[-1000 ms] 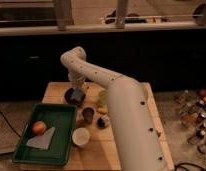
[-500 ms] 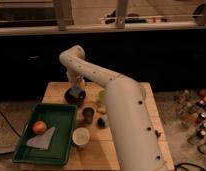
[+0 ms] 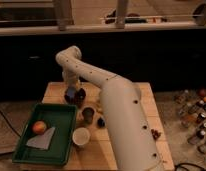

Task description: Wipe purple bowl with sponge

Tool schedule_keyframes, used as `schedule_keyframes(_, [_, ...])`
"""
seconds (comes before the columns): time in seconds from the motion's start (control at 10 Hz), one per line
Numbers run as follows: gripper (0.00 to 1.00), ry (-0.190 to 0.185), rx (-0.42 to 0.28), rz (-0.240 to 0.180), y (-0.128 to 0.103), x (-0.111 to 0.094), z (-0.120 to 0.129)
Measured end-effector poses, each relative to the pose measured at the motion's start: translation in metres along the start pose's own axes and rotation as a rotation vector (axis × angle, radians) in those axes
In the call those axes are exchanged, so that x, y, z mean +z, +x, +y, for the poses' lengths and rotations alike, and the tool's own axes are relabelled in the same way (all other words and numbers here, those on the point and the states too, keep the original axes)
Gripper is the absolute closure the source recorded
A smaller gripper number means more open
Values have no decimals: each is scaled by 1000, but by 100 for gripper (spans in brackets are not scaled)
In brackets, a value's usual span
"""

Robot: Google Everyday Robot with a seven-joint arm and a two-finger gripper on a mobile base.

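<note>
The purple bowl (image 3: 78,95) sits on the wooden table (image 3: 121,150) near its far left, partly hidden by the arm. My gripper (image 3: 72,92) reaches down from the white arm right over the bowl's left part. A small grey-blue sponge (image 3: 70,93) shows at the gripper's tip, against the bowl.
A green tray (image 3: 22,148) at the front left holds an orange-red fruit (image 3: 39,127) and a flat grey cloth (image 3: 41,140). A white cup (image 3: 81,136) and a dark cup (image 3: 88,114) stand by the tray. A small dark object (image 3: 101,121) lies beside them. Bottles (image 3: 193,112) stand at the right.
The gripper has shifted slightly over the bowl, staying at the same spot on the table's far left. Nothing else has moved.
</note>
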Motion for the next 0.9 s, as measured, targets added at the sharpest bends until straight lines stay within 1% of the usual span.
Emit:
schedule_keyframes(0.1, [100,3,-22,-20,-11,-1,-1])
schedule_keyframes(0.4, [100,-13,-43,-51,-27,-3,13])
schedule_keyframes(0.5, [100,-18,-38,-52,-27,-5,20])
schedule_keyframes(0.7, [100,-38,-11,-50,-22,-11,40])
schedule_keyframes(0.9, [100,-46,21,-39,-15,-13,48])
